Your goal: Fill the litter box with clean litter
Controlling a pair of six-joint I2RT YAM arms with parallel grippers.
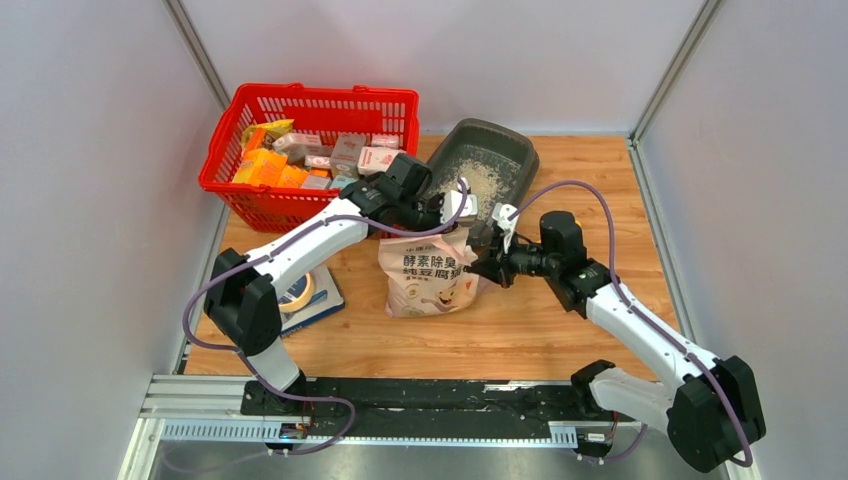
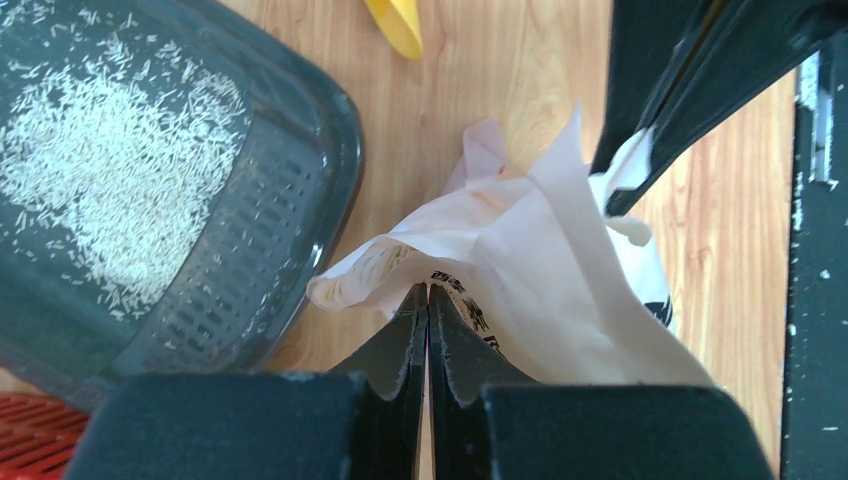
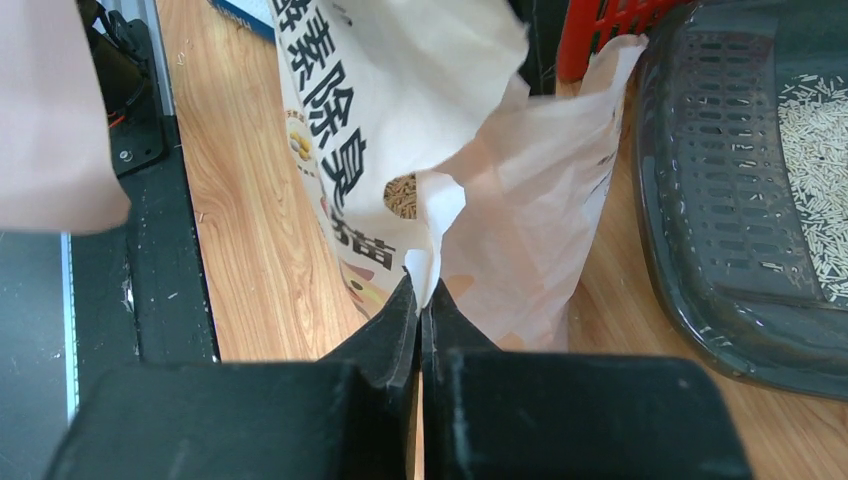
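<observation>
The dark grey litter box [image 1: 512, 150] sits at the back of the table with a patch of pale litter [image 1: 482, 180] in it; it also shows in the left wrist view [image 2: 300, 180] and the right wrist view [image 3: 700, 200]. The pink-beige litter bag [image 1: 430, 275] stands upright in front of it. My left gripper [image 1: 462, 208] is shut on the bag's top edge [image 2: 440, 285]. My right gripper [image 1: 492, 242] is shut on the opposite top edge [image 3: 425, 270]. Granules [image 3: 402, 195] show inside the bag's mouth.
A red basket [image 1: 300, 190] with several packets stands at the back left. A tape roll on a blue book [image 1: 305, 295] lies by the left arm. A yellow scoop [image 2: 395, 25] lies beside the litter box. A black rail [image 1: 400, 395] runs along the near edge.
</observation>
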